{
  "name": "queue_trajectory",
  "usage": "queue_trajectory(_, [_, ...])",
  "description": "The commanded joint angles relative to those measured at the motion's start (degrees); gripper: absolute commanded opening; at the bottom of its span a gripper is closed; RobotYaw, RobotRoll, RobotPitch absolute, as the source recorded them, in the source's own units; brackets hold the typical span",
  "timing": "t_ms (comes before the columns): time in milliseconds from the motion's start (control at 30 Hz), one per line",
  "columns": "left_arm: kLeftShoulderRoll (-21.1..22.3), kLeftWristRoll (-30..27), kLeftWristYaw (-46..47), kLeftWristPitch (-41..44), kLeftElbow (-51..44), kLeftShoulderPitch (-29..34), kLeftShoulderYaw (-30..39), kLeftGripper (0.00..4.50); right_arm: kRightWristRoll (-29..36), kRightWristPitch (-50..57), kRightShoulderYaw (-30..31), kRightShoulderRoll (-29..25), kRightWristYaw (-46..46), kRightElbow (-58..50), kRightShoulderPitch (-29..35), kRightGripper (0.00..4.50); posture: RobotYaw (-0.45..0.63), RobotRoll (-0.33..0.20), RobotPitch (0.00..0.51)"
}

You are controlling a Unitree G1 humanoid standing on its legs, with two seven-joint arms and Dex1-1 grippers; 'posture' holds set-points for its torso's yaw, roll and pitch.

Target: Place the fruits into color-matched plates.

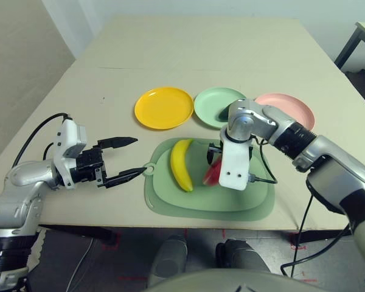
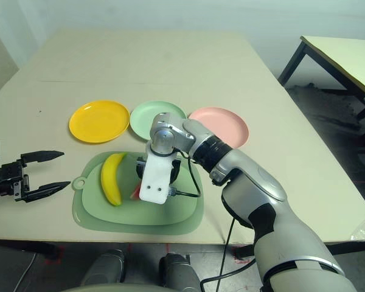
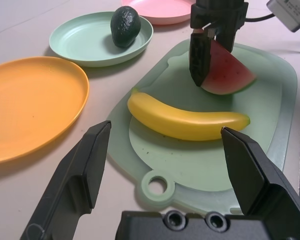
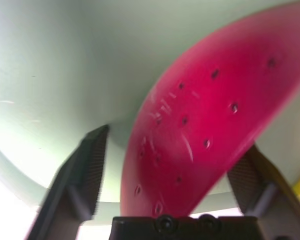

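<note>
The yellow banana (image 1: 182,164) and the red watermelon wedge (image 1: 212,173) lie side by side on a green cutting mat (image 1: 170,201). My right gripper (image 4: 175,140) points down over the wedge, open, one finger on each side of it. The dark green avocado (image 3: 125,25) rests in the mint green plate (image 1: 214,100). The yellow-orange plate (image 1: 163,107) and the pink plate (image 1: 295,106) hold nothing. My left gripper (image 1: 137,156) hangs open just left of the mat's tab, aimed at the banana.
The three plates stand in a row behind the mat. A black cable (image 1: 264,180) loops from my right wrist over the mat's right side. The table's front edge runs just below the mat. A second table (image 2: 334,55) stands far right.
</note>
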Motion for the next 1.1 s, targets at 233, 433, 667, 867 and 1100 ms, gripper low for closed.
queue_trajectory(233, [0.4,0.7,-0.9,0.0,0.8,-0.2,-0.6,4.5,-0.6,7.5,-1.2,-0.3,0.1,-3.3,2.6,2.28,0.18,0.0,0.106])
queue_trajectory(433, [0.0,1.5,-1.9,-0.7,2.5,-1.6,-1.8,4.5,2.4,9.1,-1.8,-3.0,0.3,-2.7,0.1,2.28,0.15,0.0,0.099])
queue_trajectory(667, [-0.7,2.1,-2.5,-1.3,4.4,-3.7,-3.0,4.5,7.7,9.8,-3.1,-7.0,0.3,5.4,-9.4,2.28,0.12,0.0,0.088])
queue_trajectory(867, [-1.3,1.6,-2.9,-0.8,5.2,-5.6,-3.6,4.5,3.8,9.6,-6.6,-7.4,-2.0,19.3,-14.1,2.28,0.11,0.0,0.082])
queue_trajectory(1100, [-3.3,-0.7,-2.1,1.4,4.6,-6.6,-3.2,4.5,-5.6,11.5,-7.2,-8.0,-14.4,37.4,-18.2,2.28,0.1,0.0,0.08])
